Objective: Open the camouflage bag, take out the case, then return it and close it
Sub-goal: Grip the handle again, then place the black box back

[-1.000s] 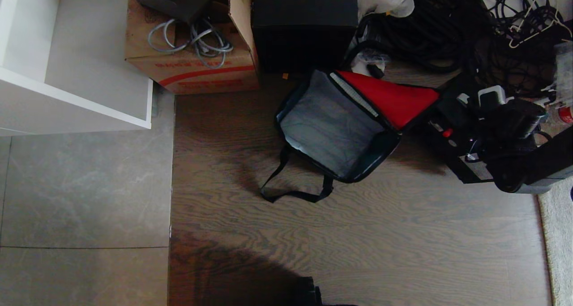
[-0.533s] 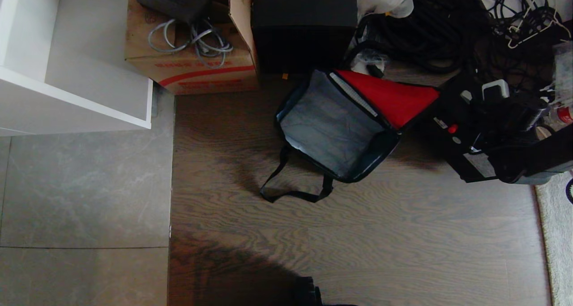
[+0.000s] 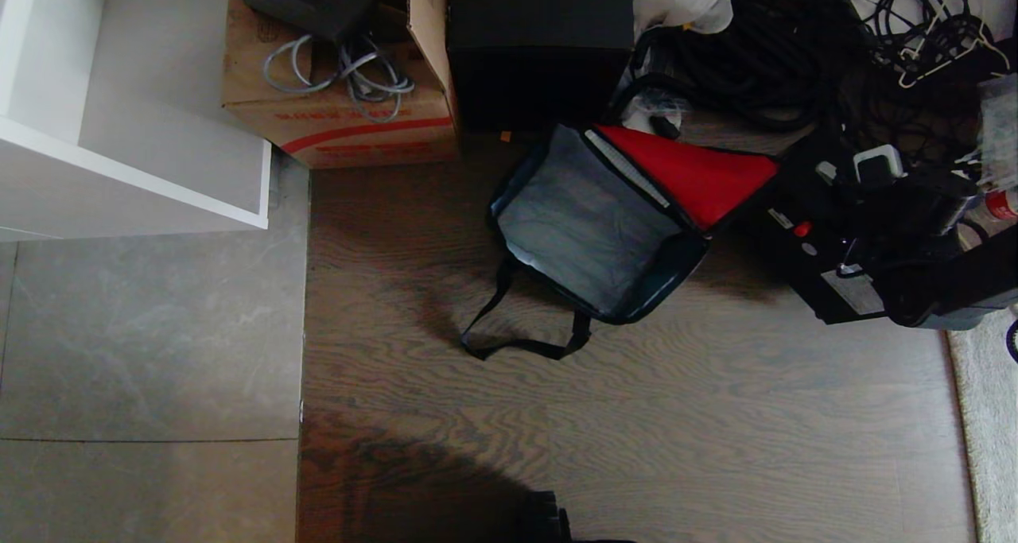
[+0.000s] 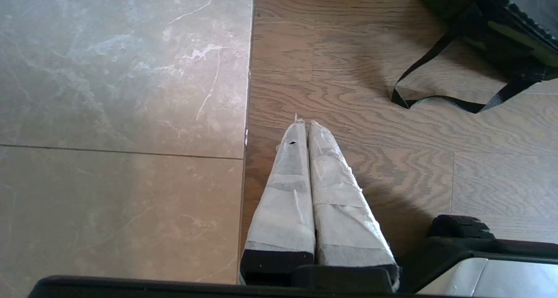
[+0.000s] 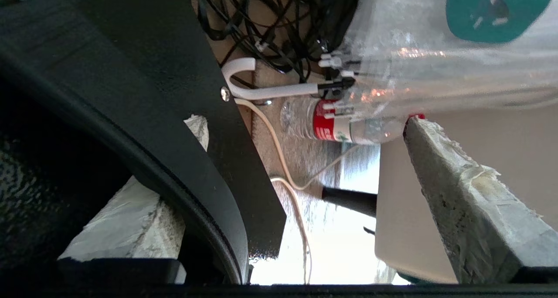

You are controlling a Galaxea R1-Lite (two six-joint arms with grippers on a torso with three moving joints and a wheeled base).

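Shifted slightly rightward since the earlier frame, the case [image 3: 827, 257] lies just right of the open bag [image 3: 592, 225]. Right gripper [image 5: 305, 158] jaws are spread wide, straddling the case's edge. Left gripper [image 4: 304, 122] jaws are pressed together.

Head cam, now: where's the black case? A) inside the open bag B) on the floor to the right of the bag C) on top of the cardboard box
B: the case lies on the floor to the right of the open camouflage bag, whose grey-lined compartment is empty.
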